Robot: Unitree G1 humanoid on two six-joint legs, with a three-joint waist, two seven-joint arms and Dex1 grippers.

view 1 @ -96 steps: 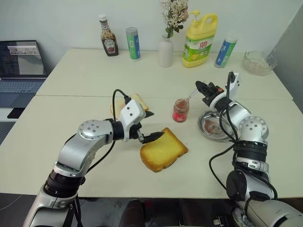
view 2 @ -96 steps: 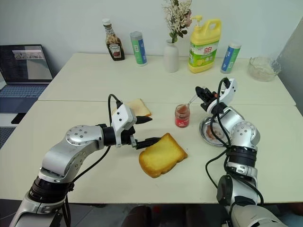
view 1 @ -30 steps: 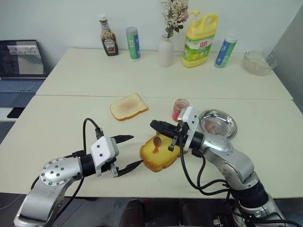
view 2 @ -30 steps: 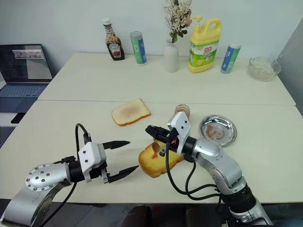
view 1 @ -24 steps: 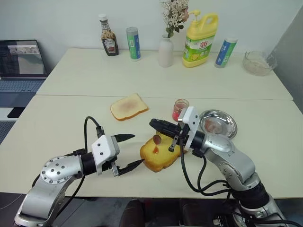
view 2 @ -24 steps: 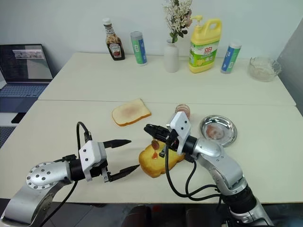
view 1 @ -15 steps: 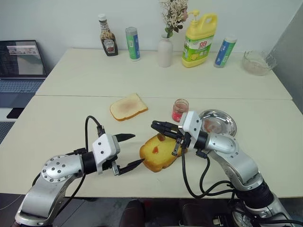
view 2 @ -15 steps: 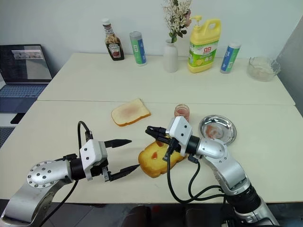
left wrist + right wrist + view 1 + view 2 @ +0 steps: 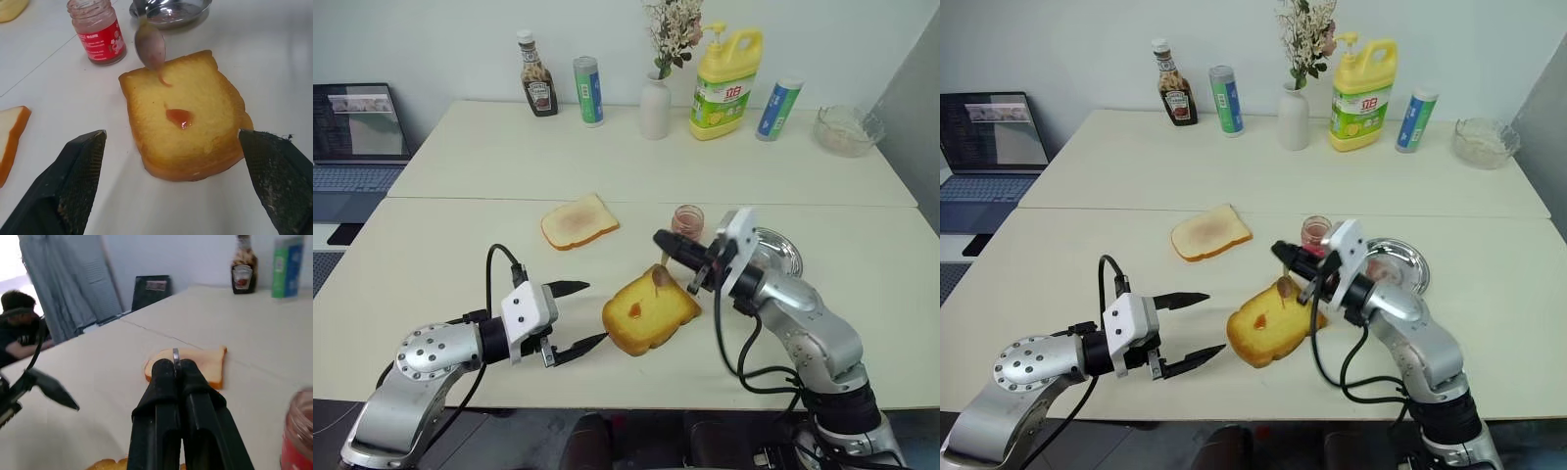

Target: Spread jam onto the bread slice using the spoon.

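Observation:
The golden bread slice (image 9: 656, 311) lies on the table's near half with a small red blob of jam (image 9: 179, 117) near its middle. My right gripper (image 9: 663, 239) is shut on the spoon's handle (image 9: 175, 356). The spoon hangs down, its jam-smeared bowl (image 9: 150, 46) at the slice's far edge, where a thin streak of jam (image 9: 164, 81) trails onto the crust. The jam jar (image 9: 686, 219) stands open just beyond the slice. To the left of the bread my left gripper (image 9: 597, 311) stands open, its fingers (image 9: 80, 178) wide apart and clear of it.
A round steel dish (image 9: 785, 257) sits right of the jar. A paler slice (image 9: 578, 219) lies further back left. Along the far edge stand a ketchup bottle (image 9: 539, 88), two cans, a vase (image 9: 655, 108), a yellow bottle (image 9: 729, 83) and a glass bowl (image 9: 848, 129). A laptop (image 9: 357, 127) is at far left.
My right gripper has swung right and back with the spoon, from over the bread's middle to its far edge. The jam blob stays on the slice. The left arm has drawn back from the bread.

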